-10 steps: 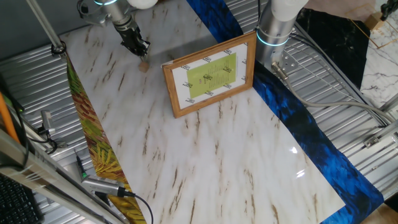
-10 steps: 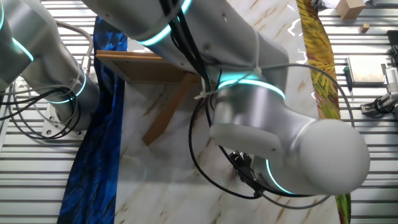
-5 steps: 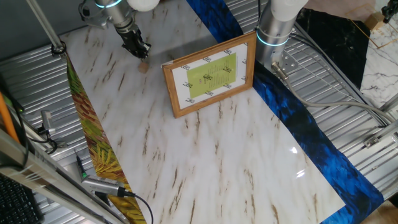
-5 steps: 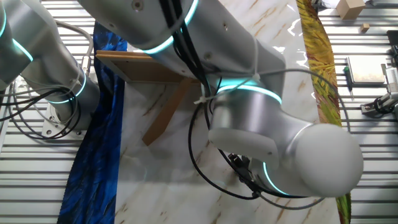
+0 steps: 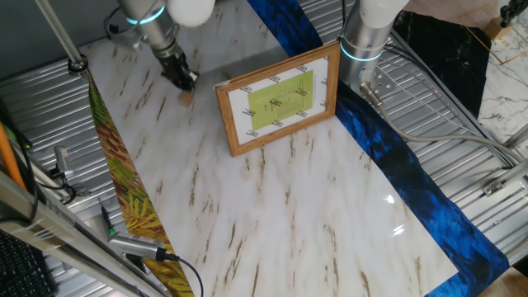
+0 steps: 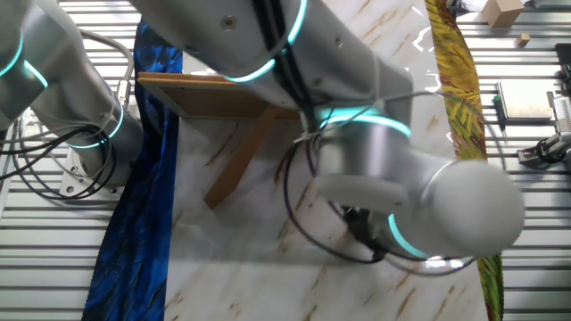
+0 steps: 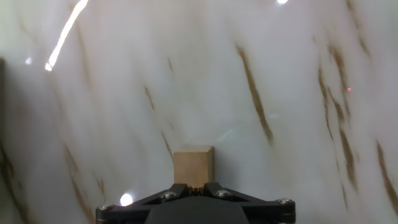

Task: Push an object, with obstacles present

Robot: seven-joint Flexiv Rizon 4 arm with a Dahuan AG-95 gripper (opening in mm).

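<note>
Small tan block (image 7: 193, 165) on white brown-veined marble surface (image 7: 261, 74), closed fingertips of the hand (image 7: 194, 186) touching its near face

One fixed view: we look down steeply from high over the desk (image 5: 272, 198), seeing nearly its whole marble top; the hand (image 5: 188, 80) is small, in the upper left of the picture, with the picture frame (image 5: 279, 97) just to its right, its glazed front toward us.
The other fixed view: we look from the opposite side and much nearer; the arm (image 6: 393, 178) fills the middle, and the picture frame (image 6: 210, 96) shows its back and prop, up and left of the hand.
Hand view: we sit on the hand (image 7: 193, 186), looking along closed fingers, very near the desk (image 7: 249, 74); the block (image 7: 193, 165) touches the fingertips.
Shared: both fixed views take in frame, arm and marble.
</note>
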